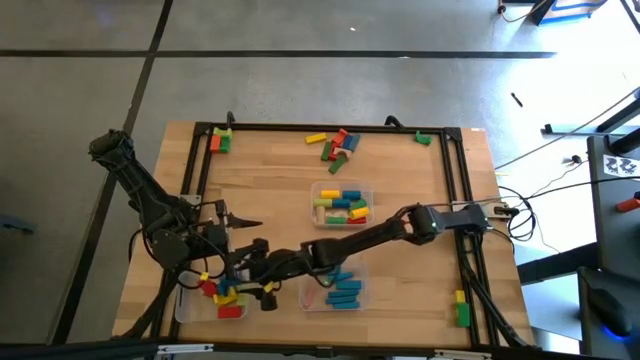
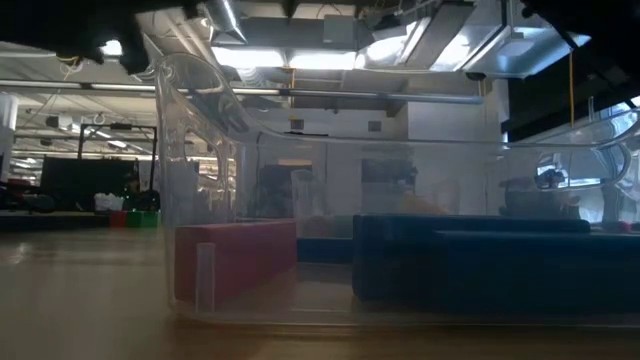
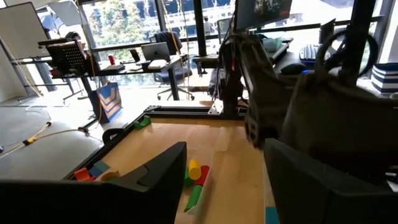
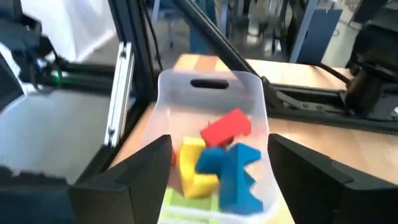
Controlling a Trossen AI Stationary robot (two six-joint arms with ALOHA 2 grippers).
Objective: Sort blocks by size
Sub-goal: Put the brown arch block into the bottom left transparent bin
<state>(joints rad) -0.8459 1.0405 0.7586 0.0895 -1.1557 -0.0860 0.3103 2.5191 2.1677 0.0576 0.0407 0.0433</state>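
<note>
Right gripper [image 4: 214, 177]: fingers spread wide, nothing held; red, yellow, blue blocks [image 4: 219, 163] lie between and beyond them in tray [image 4: 211, 93].
Left gripper [image 3: 224, 180]: fingers parted, apparently empty.
Low view only: pink block [image 2: 235, 258] behind tray wall.

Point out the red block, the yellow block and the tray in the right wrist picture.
red block [image 4: 226, 127]: right wrist view, middle of its top face.
yellow block [image 4: 193, 165]: right wrist view, its upper face.
tray [image 4: 209, 83]: right wrist view, far wall by the handle slot.

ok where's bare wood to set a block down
Free: the wide strip between the middle clear plastic tray and the left frame rail, and the right side up to the green corner block. Crowded: the near-left tray, where both grippers meet.
</note>
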